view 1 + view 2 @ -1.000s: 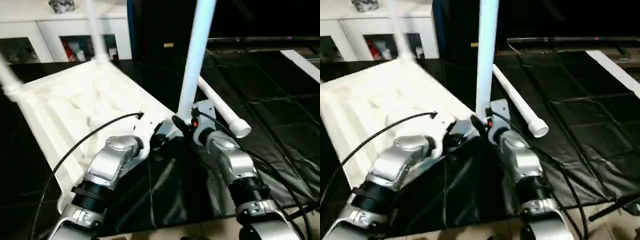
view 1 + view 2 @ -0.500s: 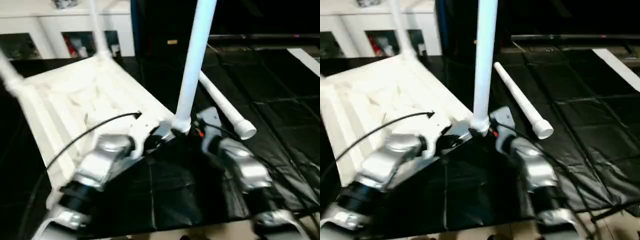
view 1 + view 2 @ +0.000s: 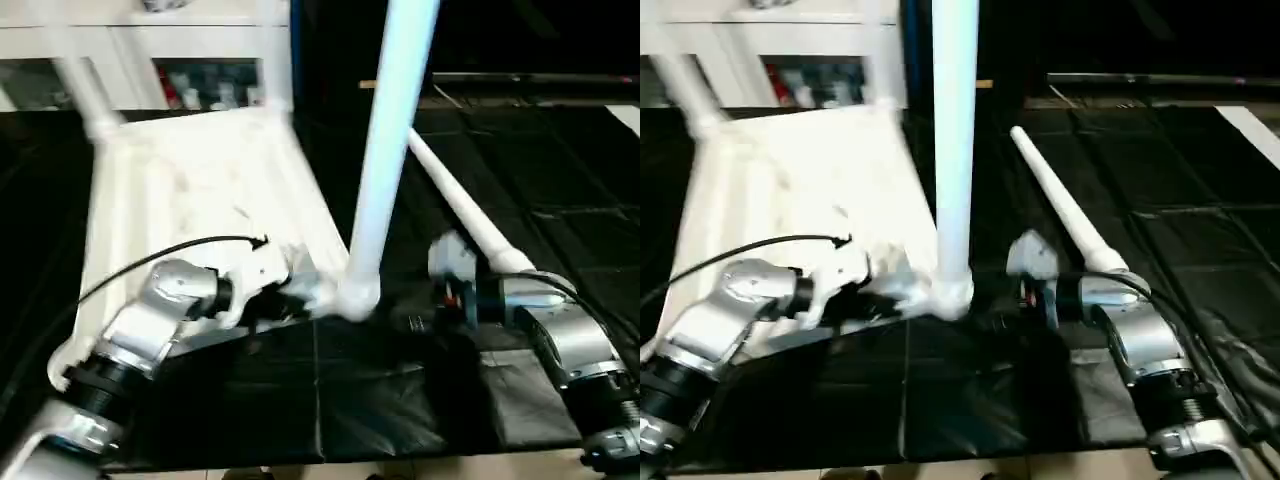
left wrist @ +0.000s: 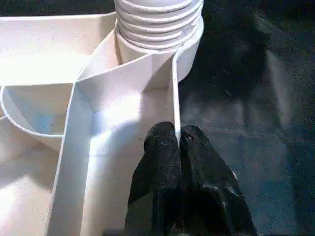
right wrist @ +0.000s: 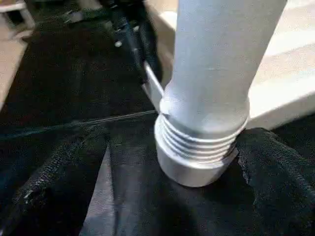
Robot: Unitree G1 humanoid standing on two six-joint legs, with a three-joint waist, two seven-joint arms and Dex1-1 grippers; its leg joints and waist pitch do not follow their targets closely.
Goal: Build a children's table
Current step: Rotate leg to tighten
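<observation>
The children's table top (image 3: 190, 190) lies upside down on the black mat, ribbed underside up. One white leg (image 3: 385, 150) stands upright in the near corner socket (image 4: 157, 29), its threaded end (image 5: 199, 147) showing. Two more legs (image 3: 85, 90) rise from the far corners. A loose leg (image 3: 465, 215) lies on the mat to the right. My left gripper (image 4: 177, 142) is shut on the top's thin rim wall just beside that socket. My right gripper (image 3: 415, 305) is open, its fingers (image 5: 273, 167) spread either side of the upright leg's base without touching it.
A white glass-door cabinet (image 3: 150, 60) stands behind the table top. The black mat (image 3: 560, 170) stretches to the right and back. A strip of pale floor (image 3: 300, 472) shows at the near edge.
My right gripper has opened, let go of the upright leg and drawn back to the right. The left gripper keeps its hold on the rim. The camera has shifted.
</observation>
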